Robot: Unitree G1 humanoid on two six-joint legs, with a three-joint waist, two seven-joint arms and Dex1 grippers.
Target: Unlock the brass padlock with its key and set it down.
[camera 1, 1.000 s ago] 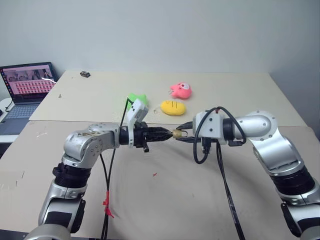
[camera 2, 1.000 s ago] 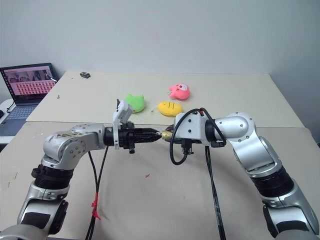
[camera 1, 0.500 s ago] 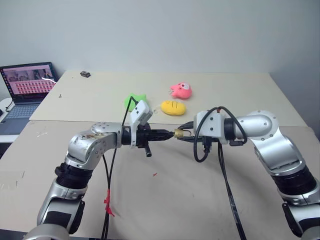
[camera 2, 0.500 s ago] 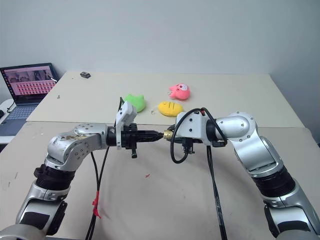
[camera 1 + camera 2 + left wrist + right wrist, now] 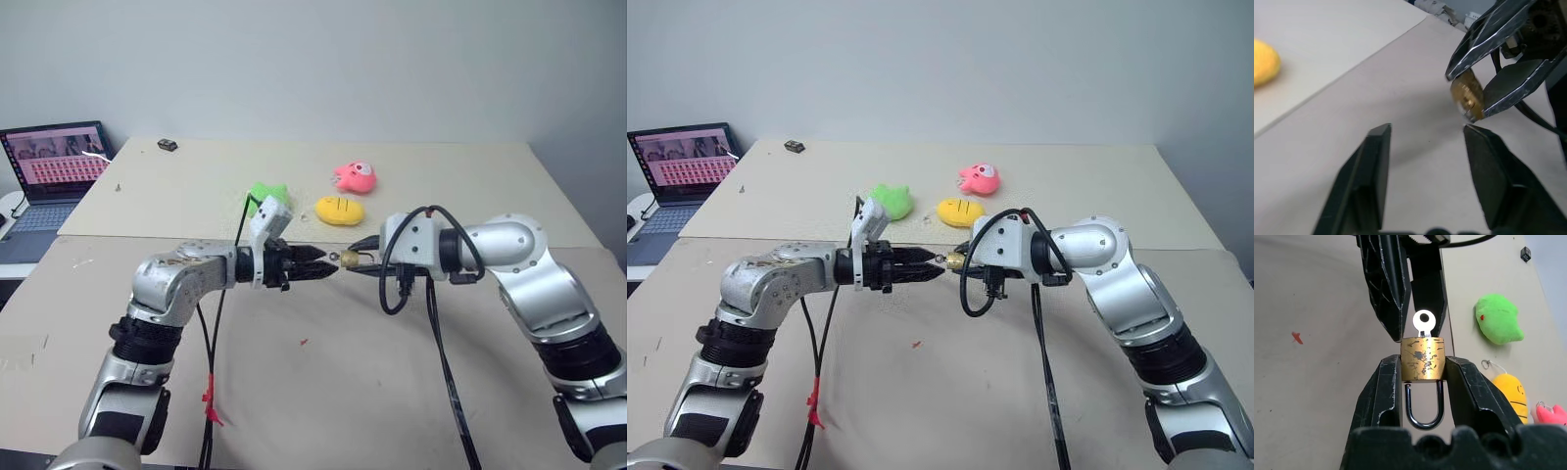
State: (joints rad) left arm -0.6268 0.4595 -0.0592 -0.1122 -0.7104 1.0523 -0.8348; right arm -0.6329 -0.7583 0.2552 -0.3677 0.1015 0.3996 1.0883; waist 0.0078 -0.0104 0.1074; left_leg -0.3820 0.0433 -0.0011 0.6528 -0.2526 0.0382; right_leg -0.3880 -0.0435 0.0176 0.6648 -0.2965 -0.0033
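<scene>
Right wrist view: brass padlock clamped between right tool fingers

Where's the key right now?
The key sticks out of the padlock, which the right gripper clamps in mid-air above the table; the open left gripper faces it.

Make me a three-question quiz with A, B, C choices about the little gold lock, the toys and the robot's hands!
1. Where is the brass padlock?
A. on the laptop
B. between the right hand's fingers
C. under the pink toy

2. How many plush toys lie on the table?
A. three
B. one
C. six

3. What is the left hand doing?
A. squeezing the yellow toy
B. holding a cable
C. open near the key

Answers: 1 B, the black fingers pinch the padlock's sides. 2 A, green, yellow and pink. 3 C, its fingers stand apart, the key sticking out of the padlock.
</scene>
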